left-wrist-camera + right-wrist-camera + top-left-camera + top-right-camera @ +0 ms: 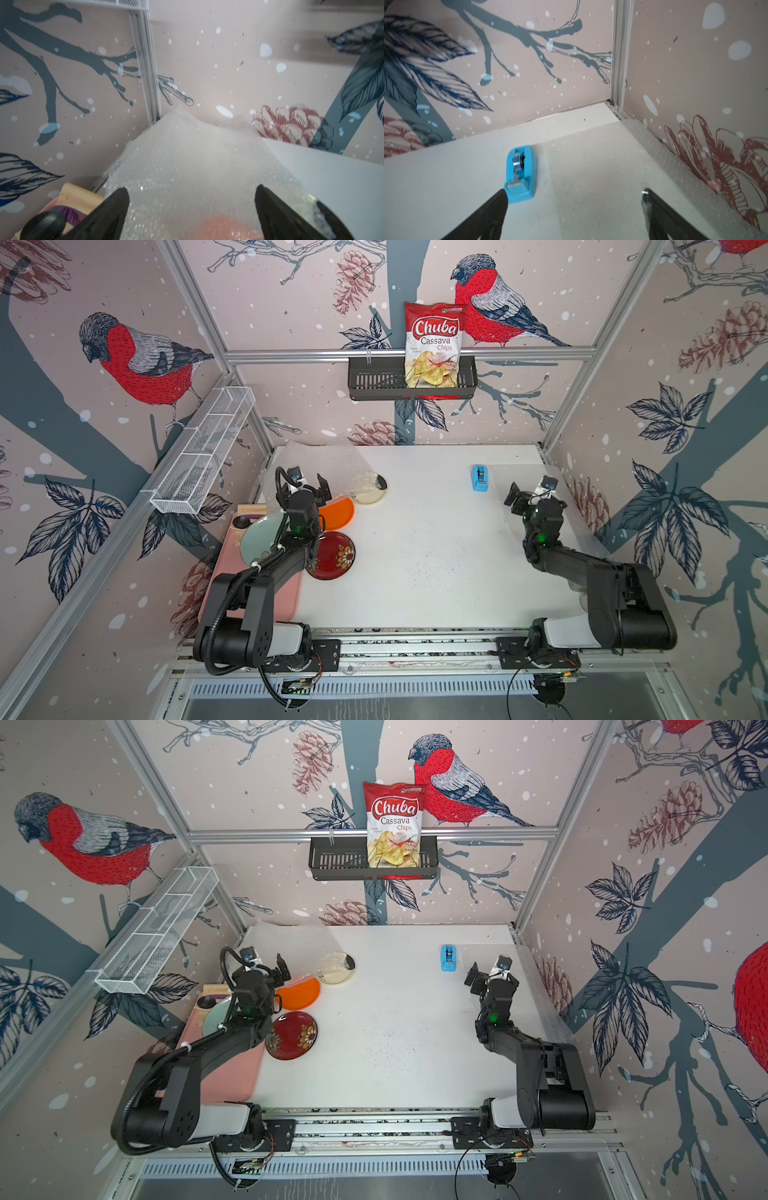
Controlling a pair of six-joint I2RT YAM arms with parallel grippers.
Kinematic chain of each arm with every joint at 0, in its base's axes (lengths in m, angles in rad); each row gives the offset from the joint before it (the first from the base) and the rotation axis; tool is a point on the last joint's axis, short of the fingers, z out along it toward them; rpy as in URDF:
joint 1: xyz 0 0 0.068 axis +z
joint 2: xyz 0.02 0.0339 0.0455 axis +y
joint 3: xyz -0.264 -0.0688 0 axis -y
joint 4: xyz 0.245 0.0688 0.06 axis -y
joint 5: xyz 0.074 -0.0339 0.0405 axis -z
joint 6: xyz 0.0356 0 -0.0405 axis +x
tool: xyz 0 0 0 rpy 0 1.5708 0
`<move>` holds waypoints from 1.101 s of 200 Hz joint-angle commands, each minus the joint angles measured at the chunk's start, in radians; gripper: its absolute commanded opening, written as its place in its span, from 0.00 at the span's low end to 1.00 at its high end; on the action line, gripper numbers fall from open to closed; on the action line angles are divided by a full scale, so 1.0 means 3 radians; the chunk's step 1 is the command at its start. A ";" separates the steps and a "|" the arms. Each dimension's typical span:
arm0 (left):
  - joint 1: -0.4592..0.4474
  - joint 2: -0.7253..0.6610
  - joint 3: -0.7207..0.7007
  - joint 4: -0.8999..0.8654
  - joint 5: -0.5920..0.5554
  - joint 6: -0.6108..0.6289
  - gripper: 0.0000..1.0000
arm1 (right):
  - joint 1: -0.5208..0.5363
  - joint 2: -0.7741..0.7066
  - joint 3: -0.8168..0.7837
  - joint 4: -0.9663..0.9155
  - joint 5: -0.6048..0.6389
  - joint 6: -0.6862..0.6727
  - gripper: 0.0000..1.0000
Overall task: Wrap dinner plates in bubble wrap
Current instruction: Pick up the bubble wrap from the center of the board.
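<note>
Tabletop (415, 572): white, walled in bird-and-pinecone paper, bare across the middle in both top views.
Pink tray (289, 599): lower left of the tabletop; it carries a pale green plate (257, 537) that is no part of the job.
Dark red plate (336, 558): nearest of the three dinner plates, flowered and uncovered, just right of the left forearm, which hides its left edge.
Orange plate (338, 514): just beyond the red one, with its left part behind the left wrist.
Left pincer (191, 189): spread wide and gripping nothing, it hovers over the wrap's near hem. In the wrist view an orange glow shows through the plastic between the fingers.
Cream plate (372, 493): right of that pincer; its upper left part lies under the wrap.
Bubble wrap (307, 460): a crinkled heap in the upper left corner of the tabletop, straight ahead of the left pincer.
Right pincer (574, 190): spread and empty at centre right, above a flat sheet (612, 166) of wrap whose long axis runs along the right wall.
Tape dispenser (479, 478): blue, just beside that sheet's far left corner.
Nearer arm: the left, for all three plates and the heap; the right, for the flat sheet.
Hard to tell: whether the heap is one sheet or several, and where the flat sheet's near edge ends.
Back wall: a black basket (374, 381) holding a chips bag (434, 346).
</note>
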 commanded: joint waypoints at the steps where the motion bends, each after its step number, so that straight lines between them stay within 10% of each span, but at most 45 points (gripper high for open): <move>1: -0.0031 -0.0066 0.0173 -0.1033 -0.0204 -0.0644 0.99 | -0.0002 0.0179 0.0366 -0.1348 0.0092 0.0382 1.00; 43: -0.0037 -0.0104 0.0357 -0.1893 -0.0285 -0.1488 0.98 | -0.0119 0.0862 0.1294 -0.2512 -0.0199 0.0399 0.97; 119: -0.0037 -0.0203 0.0371 -0.2260 -0.0011 -0.1685 0.99 | -0.0330 0.2098 0.2608 -0.3609 -0.0716 0.0279 0.92; 220: -0.0036 -0.0291 0.0383 -0.2447 -0.0055 -0.1738 0.99 | -0.0524 0.1136 0.1919 -0.3143 -0.0997 0.0301 0.00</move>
